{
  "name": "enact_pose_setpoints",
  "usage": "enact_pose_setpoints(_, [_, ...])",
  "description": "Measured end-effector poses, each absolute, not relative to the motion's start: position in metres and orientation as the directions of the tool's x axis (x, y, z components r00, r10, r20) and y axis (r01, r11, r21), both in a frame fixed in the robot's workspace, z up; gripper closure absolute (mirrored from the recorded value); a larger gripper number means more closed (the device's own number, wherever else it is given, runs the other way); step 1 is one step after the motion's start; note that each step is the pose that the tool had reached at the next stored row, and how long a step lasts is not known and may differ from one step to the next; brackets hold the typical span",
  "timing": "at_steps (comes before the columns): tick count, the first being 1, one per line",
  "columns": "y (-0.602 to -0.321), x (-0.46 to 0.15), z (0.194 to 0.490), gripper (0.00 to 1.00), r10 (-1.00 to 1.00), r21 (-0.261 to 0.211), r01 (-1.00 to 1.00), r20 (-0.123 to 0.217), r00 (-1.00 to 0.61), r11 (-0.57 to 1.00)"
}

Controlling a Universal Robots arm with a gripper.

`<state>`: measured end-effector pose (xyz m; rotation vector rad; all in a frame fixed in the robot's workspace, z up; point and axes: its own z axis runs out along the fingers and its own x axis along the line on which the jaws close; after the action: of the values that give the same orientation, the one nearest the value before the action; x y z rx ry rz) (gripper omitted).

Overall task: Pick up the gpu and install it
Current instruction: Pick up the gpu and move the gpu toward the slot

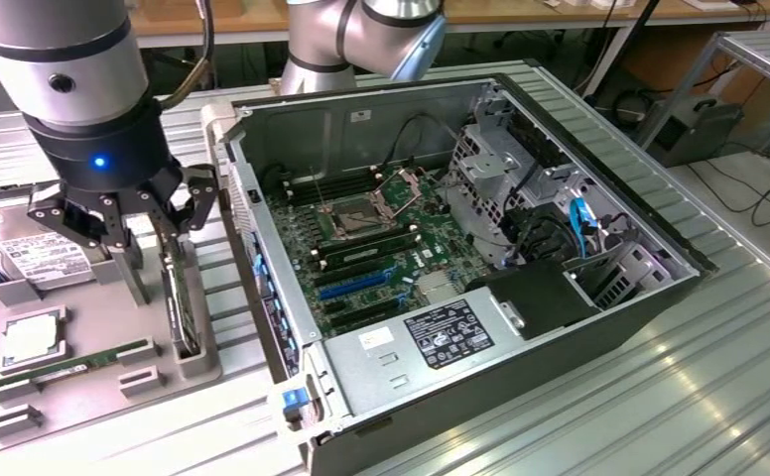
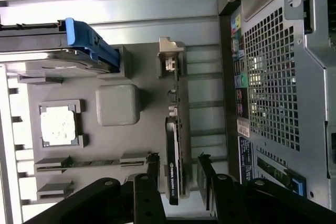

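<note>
The gripper (image 1: 155,278) hangs over the grey tray (image 1: 94,407) at the exterior view's left. Its fingers (image 2: 153,174) are spread, one on each side of the gpu (image 1: 187,322) — the wrist view shows a gap on both sides. The gpu stands on edge in its tray slot, just beside the open computer case (image 1: 518,297) — not yet installed.

— What sort of place is this?
— A robotics lab or workshop. A robot arm (image 1: 80,79) stands over a ribbed metal bench (image 1: 703,397), which carries an opened computer case (image 1: 293,129) and a grey parts fixture (image 1: 87,402).
— Anything else?
— Wooden benches (image 1: 246,25) on the far side, and cables (image 1: 756,193) on the floor at the exterior view's right.
</note>
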<state>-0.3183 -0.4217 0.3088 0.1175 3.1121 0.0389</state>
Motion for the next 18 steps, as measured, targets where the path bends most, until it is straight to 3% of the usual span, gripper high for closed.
enact_pose_setpoints(18, [-0.426,-0.323,0.271,0.58,0.077,0.028,0.075,-0.06,-0.995,0.997])
